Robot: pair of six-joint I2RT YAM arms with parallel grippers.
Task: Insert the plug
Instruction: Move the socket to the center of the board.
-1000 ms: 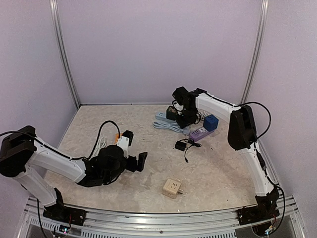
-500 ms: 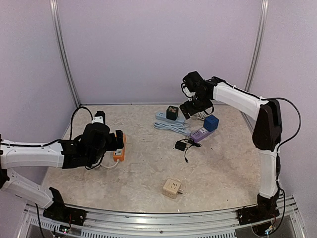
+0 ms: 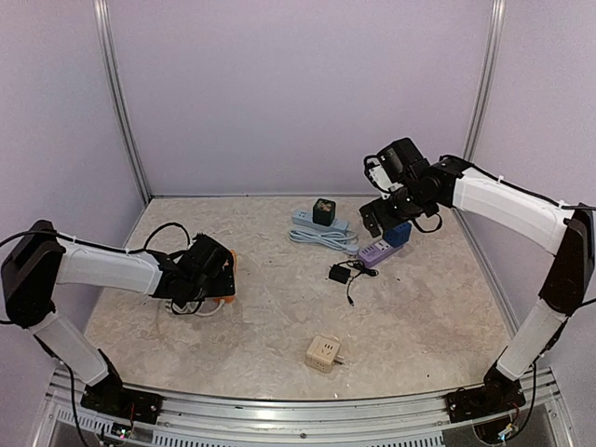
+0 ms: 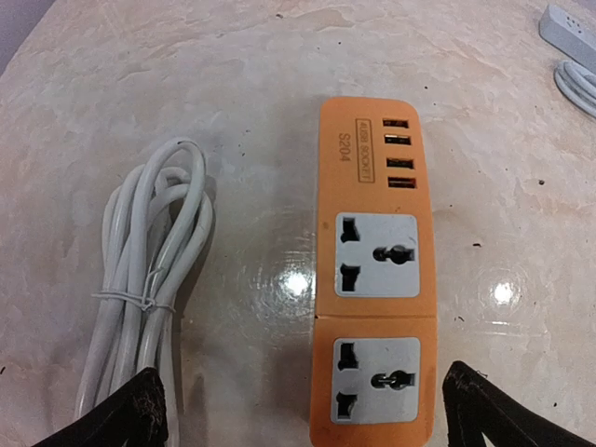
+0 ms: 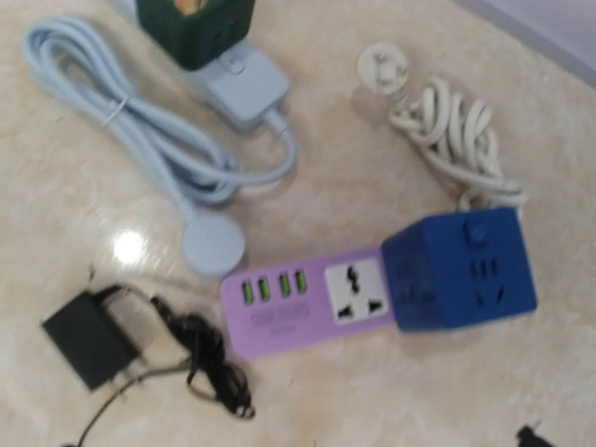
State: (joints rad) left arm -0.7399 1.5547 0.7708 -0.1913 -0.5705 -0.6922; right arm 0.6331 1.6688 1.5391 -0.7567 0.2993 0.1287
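Plainly, much was cut off. The left wrist view showed only the two dark fingertips (image 4: 140, 410) of the left gripper (image 4: 312, 416) at its bottom corners. The near end of the orange strip (image 4: 372, 270) ran out of that frame. In the right wrist view, only a black speck of the right gripper (image 3: 374, 220) showed at the lower right corner. I could not tell how far its jaws stood apart. The green cube (image 5: 196, 28) was cropped by the top edge there, and the whole view was blurred.

The left gripper stood spread wide and held nothing. It sat low over the orange strip, whose body lay between the fingertips. The left tip was above the bundled white cord (image 4: 149, 279) beside the strip.

The black plug (image 5: 88, 340) lay loose on the table (image 3: 419, 317) at mid-floor, well apart from the left gripper. It was nearer the right gripper, which hung above the purple strip (image 5: 298, 312) and the blue cube (image 5: 456, 270) sitting at that strip's end. The plug was a small flat black block with a thin black lead (image 5: 205, 372) tangled beside it, just in front of the purple strip.

The orange strip had two grey multi-pin sockets and four USB ports, with nothing plugged in. A beige cube (image 3: 323, 353) sat alone nearer the bases.
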